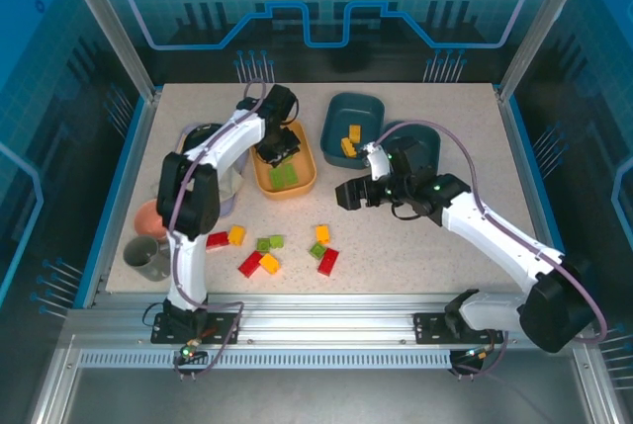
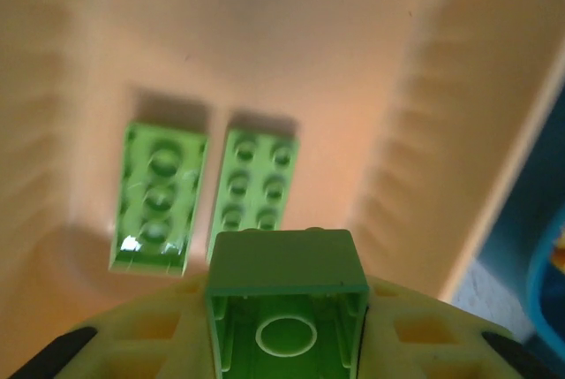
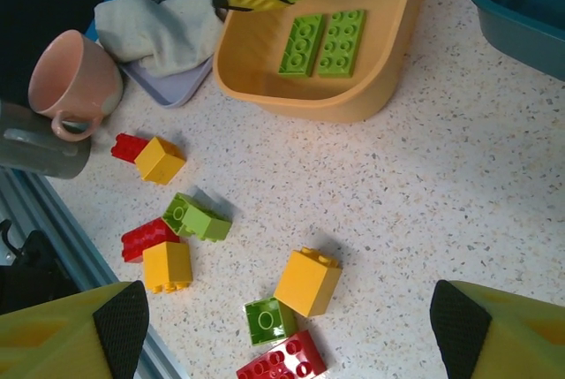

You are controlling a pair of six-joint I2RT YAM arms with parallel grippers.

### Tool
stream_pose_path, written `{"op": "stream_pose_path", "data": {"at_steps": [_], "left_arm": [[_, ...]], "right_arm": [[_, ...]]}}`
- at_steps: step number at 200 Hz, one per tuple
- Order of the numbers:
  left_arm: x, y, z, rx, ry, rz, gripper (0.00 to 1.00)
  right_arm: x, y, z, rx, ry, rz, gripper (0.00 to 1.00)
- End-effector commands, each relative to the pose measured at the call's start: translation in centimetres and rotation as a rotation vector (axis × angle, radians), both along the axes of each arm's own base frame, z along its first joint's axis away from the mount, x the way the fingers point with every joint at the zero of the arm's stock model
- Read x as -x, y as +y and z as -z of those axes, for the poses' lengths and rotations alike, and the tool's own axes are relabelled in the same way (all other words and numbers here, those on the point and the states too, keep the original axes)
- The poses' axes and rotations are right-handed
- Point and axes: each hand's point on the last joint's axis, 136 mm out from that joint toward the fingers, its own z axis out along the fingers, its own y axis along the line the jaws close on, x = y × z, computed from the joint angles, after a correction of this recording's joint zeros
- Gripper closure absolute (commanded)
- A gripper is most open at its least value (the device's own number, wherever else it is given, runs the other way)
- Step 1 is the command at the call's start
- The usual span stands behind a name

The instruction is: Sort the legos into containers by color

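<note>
The left gripper holds a green lego over the yellow-orange bin. The right gripper is wide open near the loose legos

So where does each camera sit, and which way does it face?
Top external: fixed above and behind, looking down on the table; left arm and right arm show, bases at the bottom.
Left wrist: on the left arm, facing down into the yellow-orange bin; the left gripper shows, shut on a green lego.
Right wrist: on the right arm, facing down at loose legos; the right gripper shows, pads wide apart.
Shared: all three see the two flat green legos in that bin.
</note>
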Motion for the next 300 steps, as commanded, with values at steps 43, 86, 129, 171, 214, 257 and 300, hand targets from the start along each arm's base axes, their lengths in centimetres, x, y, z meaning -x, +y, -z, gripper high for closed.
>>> {"op": "stream_pose_path", "data": {"at_steps": [43, 86, 129, 171, 214, 257, 300], "left_arm": [[-2.8, -1.4, 3.2, 0.076, 0.052, 0.046, 0.65], [-2.9, -1.0, 3.2, 0.076, 0.049, 0.054, 0.42], [-2.1, -0.7, -1.7, 0.071, -0.032, 0.056, 0.29], [3.4, -0.5, -6.7, 0.027, -0.113, 0.125, 0.24], [13.0, 0.0, -6.4, 0.039, -0.072, 0.164, 0.23], [20.3, 0.5, -5.6, 0.061, -0.072, 0.239, 0.22], [23.9, 1.7, -5.6, 0.084, -0.082, 0.305, 0.20]], "right_arm": [[-1.0, 0.0, 2.2, 0.040, 0.067, 0.025, 0.15], [0.5, 0.8, 4.8, 0.142, 0.124, -0.065, 0.17], [4.7, 2.4, 6.7, 0.314, 0.130, -0.264, 0.18], [9.9, 3.1, 9.1, 0.445, 0.239, -0.395, 0.15], [11.7, 4.0, 11.6, 0.462, 0.418, -0.248, 0.05], [12.0, 5.2, 13.7, 0.532, 0.446, -0.081, 0.06], [12.5, 5.5, 16.6, 0.657, 0.470, 0.095, 0.09]]}}
